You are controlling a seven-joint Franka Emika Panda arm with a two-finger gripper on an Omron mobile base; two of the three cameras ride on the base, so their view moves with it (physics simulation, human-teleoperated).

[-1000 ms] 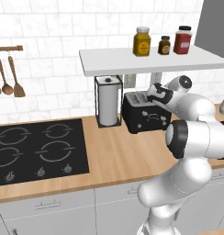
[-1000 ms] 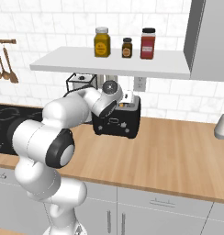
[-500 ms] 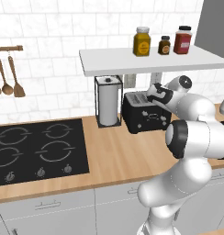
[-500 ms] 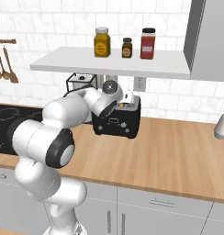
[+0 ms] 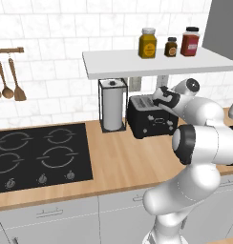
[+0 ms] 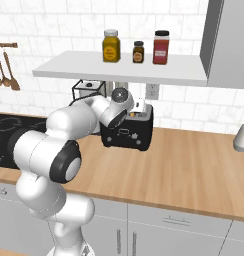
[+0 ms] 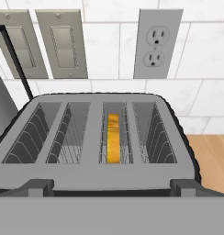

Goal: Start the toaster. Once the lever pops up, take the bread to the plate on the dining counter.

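- Left base view showed a long wooden desk (image 5: 118,162) running under a white wall shelf (image 5: 156,62), with a black stovetop (image 5: 39,155) set into it on the left.
- The white arm (image 5: 199,138) rose from the lower right and bent back toward the wall, its hand hovering just above the toaster (image 5: 149,116).
- The toaster, black and boxy with a grey top, stood on the desk against the tiled wall, just right of a tall paper-towel holder (image 5: 112,105).
- From the hand view, the toaster's grey top (image 7: 98,137) lay directly below and ahead of the jaws, its slots running away from the camera toward the wall.
- The bread (image 7: 113,137) sat upright deep in the third slot from the left, seen edge-on as a narrow orange-tan strip, its long axis in line with the slot.
- The gripper (image 7: 111,188) had its jaws spread as wide as they go, holding nothing; the two dark tips stood well apart near the toaster's front edge.
- My judgement: the toaster's start lever sat on the front face below the jaws, so the hand needed to drop forward and down, not reach into the slot.
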